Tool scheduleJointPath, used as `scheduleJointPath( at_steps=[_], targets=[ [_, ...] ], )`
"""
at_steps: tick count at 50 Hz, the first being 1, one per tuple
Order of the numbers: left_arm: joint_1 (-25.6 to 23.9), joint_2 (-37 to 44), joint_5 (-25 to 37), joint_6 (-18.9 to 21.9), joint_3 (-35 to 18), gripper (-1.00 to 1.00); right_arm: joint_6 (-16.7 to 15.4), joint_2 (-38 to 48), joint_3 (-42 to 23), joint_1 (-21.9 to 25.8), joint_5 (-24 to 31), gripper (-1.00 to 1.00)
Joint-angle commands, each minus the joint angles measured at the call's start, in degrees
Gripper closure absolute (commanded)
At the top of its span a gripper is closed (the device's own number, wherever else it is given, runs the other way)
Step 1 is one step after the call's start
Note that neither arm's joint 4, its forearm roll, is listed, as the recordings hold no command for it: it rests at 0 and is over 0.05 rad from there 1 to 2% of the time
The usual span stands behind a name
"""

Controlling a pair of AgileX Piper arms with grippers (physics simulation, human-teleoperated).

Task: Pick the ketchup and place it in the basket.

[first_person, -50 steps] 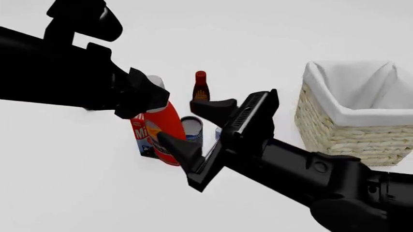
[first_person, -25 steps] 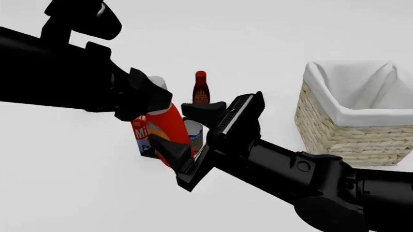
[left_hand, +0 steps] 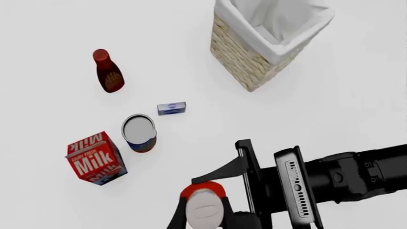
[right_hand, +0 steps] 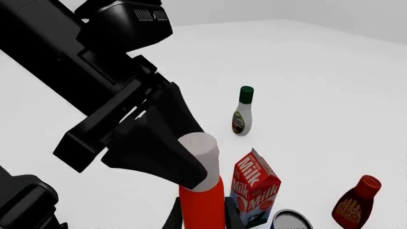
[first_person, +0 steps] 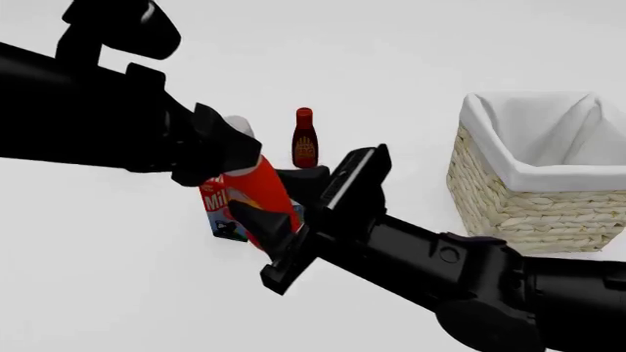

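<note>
The ketchup (first_person: 256, 183) hangs tilted in front of the milk carton (first_person: 212, 205), its white cap (left_hand: 205, 210) seen from above in the left wrist view. My right gripper (first_person: 272, 194) reaches in from the lower right and is open. Its two fingers (left_hand: 219, 172) sit close on either side of the ketchup's body (right_hand: 203, 205). My left gripper (first_person: 230, 150) holds the ketchup by its cap (right_hand: 198, 160). Its jaw gap is hidden. The basket (first_person: 509, 198) stands at the right.
A dark red-brown bottle (first_person: 305, 139) stands behind the ketchup. A tin can (left_hand: 138, 132) and a small blue box (left_hand: 171, 109) lie between the milk carton (left_hand: 95, 158) and the basket (left_hand: 245, 59). A white bottle with a green cap (right_hand: 242, 112) stands farther off.
My right gripper has slid forward and left, so its fingers now straddle the ketchup and its body hides the can in the front view. The left arm has hardly moved.
</note>
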Motion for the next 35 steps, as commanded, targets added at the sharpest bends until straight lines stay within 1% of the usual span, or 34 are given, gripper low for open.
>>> scheduleJointPath(
  at_steps=[1,10,11,14,21,22,24,30,31,32,35],
  targets=[
    [-0.9,-0.5,-0.4,0.4,0.2,1.00,0.4,-1.0,0.8,-0.4,-0.4,1.00],
    [-1.0,-0.4,-0.5,0.4,0.1,1.00,0.5,-1.5,1.5,-0.7,-0.8,1.00],
    [-0.7,-0.4,-0.3,0.9,-0.2,-1.00,0.5,-1.5,1.6,-0.8,-0.9,1.00],
    [-1.5,-0.4,-0.4,0.1,-0.2,-1.00,0.6,-1.7,1.6,-0.9,-0.9,1.00],
    [-1.2,-0.4,-0.4,0.0,-0.8,-1.00,0.7,-1.6,1.9,-1.2,-1.2,1.00],
    [-0.8,-0.5,-0.4,0.6,-1.1,-1.00,0.7,-1.6,1.8,-1.2,-1.1,1.00],
    [-1.2,-0.5,-0.3,-0.1,-1.3,-1.00,0.7,-1.5,1.8,-1.3,-1.2,1.00],
    [-0.6,-0.9,0.2,-0.2,-2.6,-1.00,1.0,-1.1,2.3,-1.8,-1.9,1.00],
    [0.0,-1.1,0.3,0.7,-3.1,-1.00,0.9,-0.9,2.4,-1.9,-2.0,1.00],
    [0.0,-1.2,0.4,-0.1,-3.3,-1.00,1.0,-1.1,2.4,-2.0,-1.9,1.00],
    [0.6,-1.6,0.7,0.1,-3.7,-1.00,1.1,-1.0,2.6,-2.6,-2.0,1.00]
  ],
)
